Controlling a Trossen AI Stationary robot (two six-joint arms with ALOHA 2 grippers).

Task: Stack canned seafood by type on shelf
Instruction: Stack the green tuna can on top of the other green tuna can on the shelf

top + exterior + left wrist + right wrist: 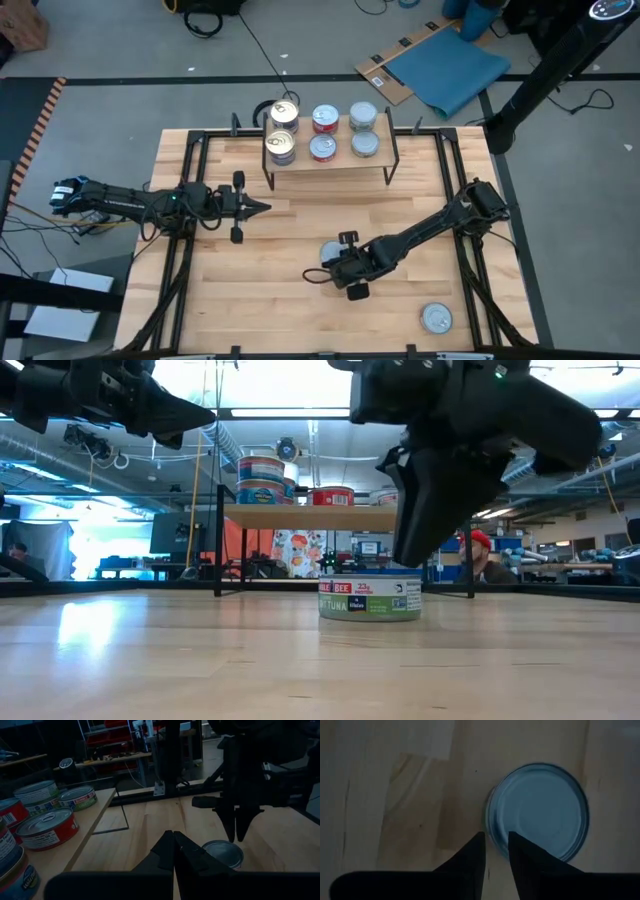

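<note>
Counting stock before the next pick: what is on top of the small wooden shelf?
The small light-wood shelf carries canned seafood in three columns: gold-topped tins, red-rimmed tins and silver-topped tins. From above, any lower tins in the stacks are covered, so the full count is hidden.

Flattened cardboard (400, 62) beside a blue mat (452, 76) on grey floor, person in red cap (477, 541) behind table

more than six tins (322, 132) on shelf (330, 161), two silver-topped tins (436, 319) on tabletop
</note>
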